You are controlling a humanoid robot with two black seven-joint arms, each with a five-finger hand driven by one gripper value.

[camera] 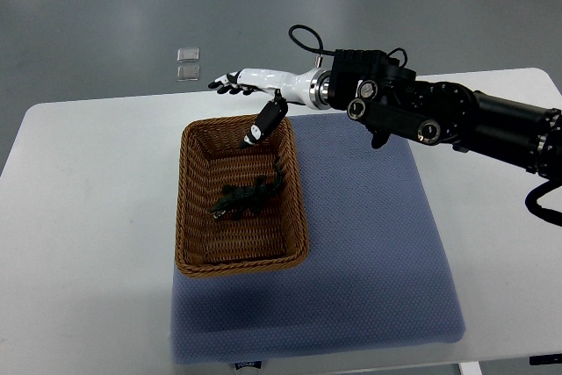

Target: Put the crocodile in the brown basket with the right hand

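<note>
Crocodile [248,197] lies inside the brown basket [241,263], and our released right hand [259,83], low over its far rim, could snag wicker when we withdraw.

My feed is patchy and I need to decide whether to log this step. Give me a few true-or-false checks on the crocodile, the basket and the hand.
1. The crocodile lies inside the brown basket. True.
2. The right hand is clamped on the crocodile. False: its fingers are stretched out and hold nothing, and it is above the basket's far rim.
3. The basket stands on bare table, clear of the blue mat. False: it rests on the mat's left side.
4. No left arm shows in the picture. True.
</note>
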